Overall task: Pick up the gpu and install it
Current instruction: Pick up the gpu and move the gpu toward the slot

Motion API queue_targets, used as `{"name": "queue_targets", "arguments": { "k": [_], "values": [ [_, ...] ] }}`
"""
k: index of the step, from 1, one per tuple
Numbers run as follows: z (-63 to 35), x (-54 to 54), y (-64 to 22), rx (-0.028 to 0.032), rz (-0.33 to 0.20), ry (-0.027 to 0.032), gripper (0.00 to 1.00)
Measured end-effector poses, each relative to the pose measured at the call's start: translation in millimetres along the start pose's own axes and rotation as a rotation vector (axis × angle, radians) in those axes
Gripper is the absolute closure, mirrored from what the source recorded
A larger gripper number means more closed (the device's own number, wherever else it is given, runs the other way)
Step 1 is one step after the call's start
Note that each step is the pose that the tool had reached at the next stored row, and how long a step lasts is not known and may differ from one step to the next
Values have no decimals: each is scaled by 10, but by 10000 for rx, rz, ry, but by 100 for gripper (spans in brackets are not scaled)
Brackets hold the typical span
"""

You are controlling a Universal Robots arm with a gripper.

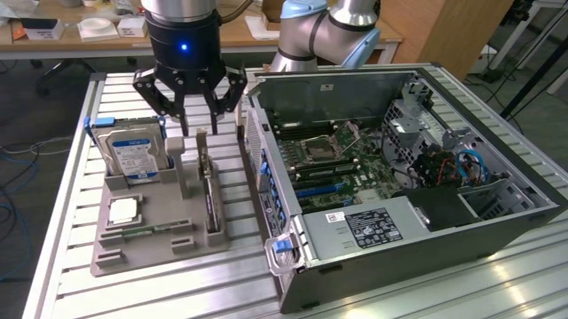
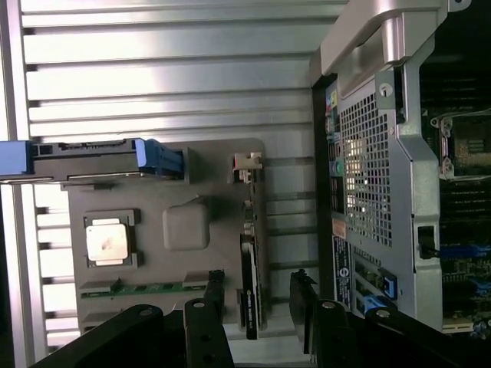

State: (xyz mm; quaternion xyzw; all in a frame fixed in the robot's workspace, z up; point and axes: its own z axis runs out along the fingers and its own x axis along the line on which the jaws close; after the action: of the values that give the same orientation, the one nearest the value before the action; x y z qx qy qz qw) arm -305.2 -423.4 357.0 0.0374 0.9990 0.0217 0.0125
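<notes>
The gpu (image 1: 209, 194) is a thin dark card standing on edge in a slot of the grey holder tray (image 1: 159, 256), its silver bracket at the far end. My gripper (image 1: 198, 128) hangs open just above that far end, one finger on each side of the card, touching nothing. In the wrist view the gpu (image 2: 249, 264) runs edge-on between the two black fingertips (image 2: 215, 282), and the gripper (image 2: 258, 282) is open around it. The tray (image 2: 211, 172) lies beside the open computer case (image 1: 417, 199).
A silver hard drive (image 1: 133, 154) with a blue-white label stands upright in the tray beside the gpu. A square processor (image 1: 124, 211) lies flat and a narrow memory stick (image 1: 146, 230) stands on its long edge in the tray. The case wall (image 2: 368, 176) stands close to the gpu. A slatted metal table (image 1: 71, 199) carries everything.
</notes>
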Motion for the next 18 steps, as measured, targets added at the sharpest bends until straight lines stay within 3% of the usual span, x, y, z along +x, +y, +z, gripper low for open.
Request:
{"name": "queue_targets", "arguments": {
  "k": [18],
  "values": [
    [73, 0, -29, 0, 0, 0, 53]
  ]
}}
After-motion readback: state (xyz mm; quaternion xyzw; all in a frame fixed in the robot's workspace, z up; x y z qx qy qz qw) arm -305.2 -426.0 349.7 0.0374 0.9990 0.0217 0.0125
